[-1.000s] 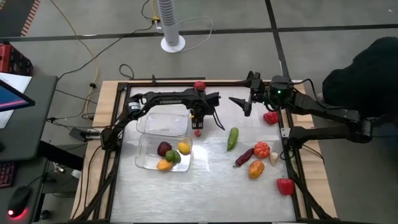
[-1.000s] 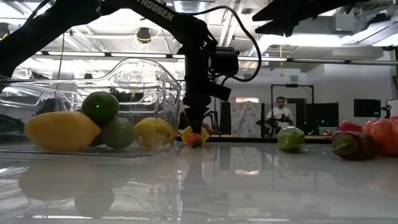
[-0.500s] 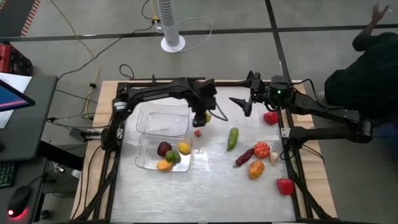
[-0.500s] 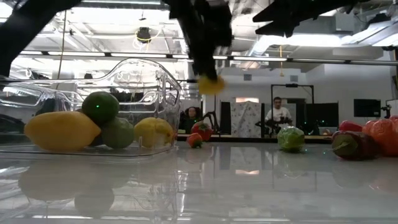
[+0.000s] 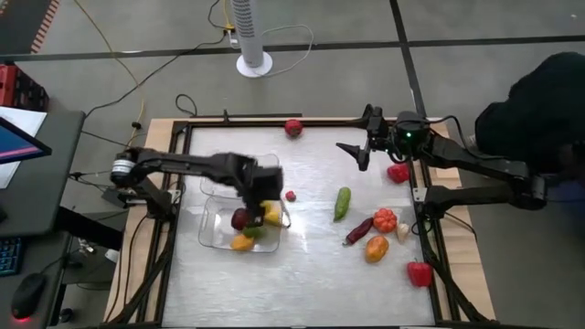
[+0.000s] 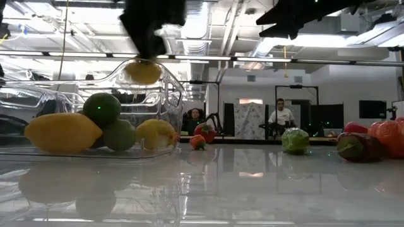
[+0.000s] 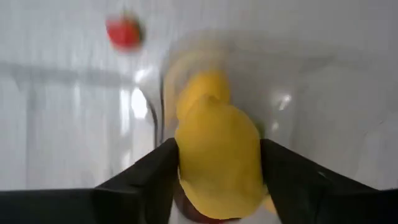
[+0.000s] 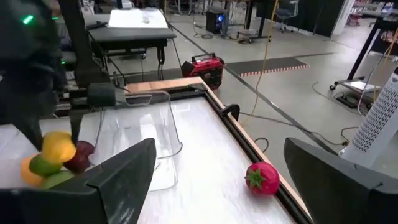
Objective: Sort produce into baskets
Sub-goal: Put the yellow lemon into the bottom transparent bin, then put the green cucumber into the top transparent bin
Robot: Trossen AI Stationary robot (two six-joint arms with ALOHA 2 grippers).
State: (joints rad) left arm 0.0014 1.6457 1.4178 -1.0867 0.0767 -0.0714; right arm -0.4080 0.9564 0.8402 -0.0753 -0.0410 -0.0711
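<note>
The left gripper (image 7: 217, 168) grips a small yellow toy fruit (image 7: 219, 158) between its two dark fingers (image 7: 149, 177), the fruit filling the centre of the left wrist view. In the overhead view the left arm reaches across from the frame's left edge and the gripper (image 5: 265, 190) hangs at the centre-left, over the nearer clear plastic basket (image 5: 212, 233); in the table-level view the yellow fruit (image 6: 143, 72) sits clear above the tray's pile. That basket already holds a dark purple piece (image 5: 239, 218), a green piece (image 5: 253, 232), a yellow piece (image 5: 271, 217) and an orange-yellow one (image 5: 240, 242). The second clear basket (image 5: 224, 178) just above it looks empty.

The step in hand appears to be the delivery of the yellow fruit to the filled basket. The next move likely calls for lowering a little and spreading the fingers so the fruit settles among the others rather than bouncing off the rim.

Unsorted produce remains: a tiny red piece (image 5: 291, 195) at centre, a green vegetable (image 5: 342, 202), a cluster at centre-right around an orange-red tomato-like piece (image 5: 385, 219), and a red fruit (image 5: 293, 127) on the table's top edge. The right gripper (image 5: 358, 151) waits at upper right, fingers spread, holding nothing.
</note>
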